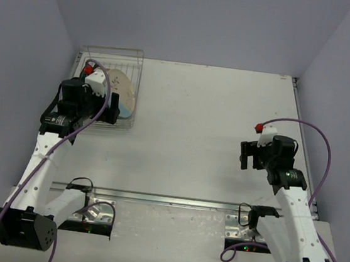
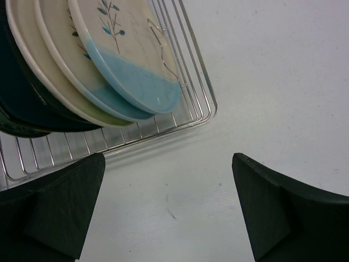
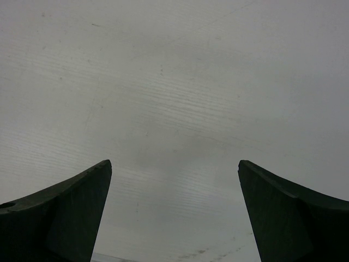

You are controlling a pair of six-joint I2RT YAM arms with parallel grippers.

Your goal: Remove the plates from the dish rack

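The rack (image 1: pixel 117 58) sits far-left on the white worktop (image 1: pixel 214 123), long axis near-to-far; plates (image 2: pixel 125 71) stand on edge inside, leaning. Lilac-grey walls (image 1: pixel 194 19) surround. Left pincer (image 2: pixel 168 159) and right pincer (image 3: pixel 174 164) gape wide, empty.

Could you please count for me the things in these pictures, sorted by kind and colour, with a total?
Cream-faced plates: 3
Dark plates: at least 2 seen; more may hide behind them
Dish rack: 1
Grippers: 2, the left gripper and the right gripper, both open
Total: at least 8
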